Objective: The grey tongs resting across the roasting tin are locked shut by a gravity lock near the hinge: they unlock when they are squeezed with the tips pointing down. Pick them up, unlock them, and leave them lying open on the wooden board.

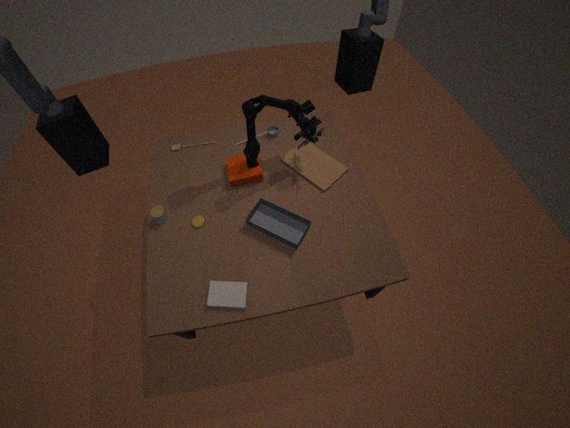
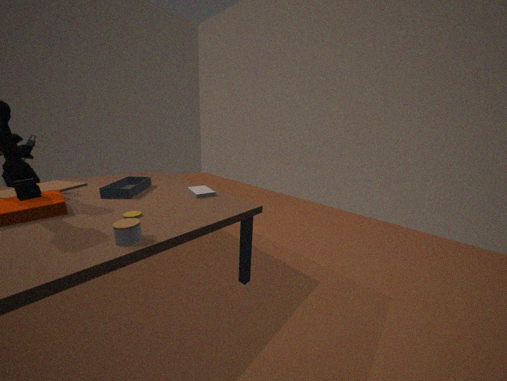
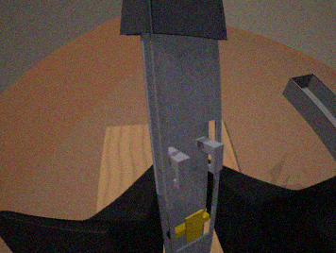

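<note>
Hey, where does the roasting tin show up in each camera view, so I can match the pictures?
Top: the roasting tin sits mid-table, below the orange arm base in the picture, nothing lying across it.
Exterior: the dark tin lies at centre-left, right of the orange base.
Wrist: only a grey rim corner at the right edge, probably the tin, beside the gripper-held tongs.
Shared landmark: the wooden board.
</note>
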Controlling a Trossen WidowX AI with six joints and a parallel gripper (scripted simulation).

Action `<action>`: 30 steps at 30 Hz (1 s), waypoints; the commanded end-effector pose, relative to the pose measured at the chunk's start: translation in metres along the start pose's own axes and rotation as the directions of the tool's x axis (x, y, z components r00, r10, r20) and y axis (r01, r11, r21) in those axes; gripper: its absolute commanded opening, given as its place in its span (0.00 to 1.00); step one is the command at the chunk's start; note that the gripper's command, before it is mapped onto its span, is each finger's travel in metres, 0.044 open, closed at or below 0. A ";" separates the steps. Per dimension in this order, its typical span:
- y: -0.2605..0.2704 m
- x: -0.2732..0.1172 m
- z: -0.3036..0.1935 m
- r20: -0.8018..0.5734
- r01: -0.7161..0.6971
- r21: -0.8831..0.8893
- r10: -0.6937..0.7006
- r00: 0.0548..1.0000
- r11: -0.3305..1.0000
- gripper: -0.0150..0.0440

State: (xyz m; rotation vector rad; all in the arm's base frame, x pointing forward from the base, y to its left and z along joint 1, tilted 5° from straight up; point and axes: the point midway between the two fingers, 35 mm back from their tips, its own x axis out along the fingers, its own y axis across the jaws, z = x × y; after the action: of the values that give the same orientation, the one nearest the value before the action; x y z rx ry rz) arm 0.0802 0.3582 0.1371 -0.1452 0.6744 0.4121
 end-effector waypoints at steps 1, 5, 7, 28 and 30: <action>0.000 -0.001 0.003 0.014 -0.001 0.013 0.001 1.000 1.000 0.00; 0.000 -0.001 0.003 0.014 -0.001 0.013 0.001 1.000 1.000 0.00; 0.000 -0.001 0.003 0.014 -0.001 0.013 0.001 1.000 1.000 0.00; 0.002 0.010 0.000 -0.096 0.011 -0.016 -0.013 0.995 1.000 0.00; 0.002 0.016 -0.002 -0.145 0.017 -0.025 -0.020 0.989 1.000 0.00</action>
State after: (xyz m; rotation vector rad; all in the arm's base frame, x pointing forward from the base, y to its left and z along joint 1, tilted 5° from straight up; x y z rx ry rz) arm 0.0846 0.3601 0.1283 -0.1833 0.7526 0.3989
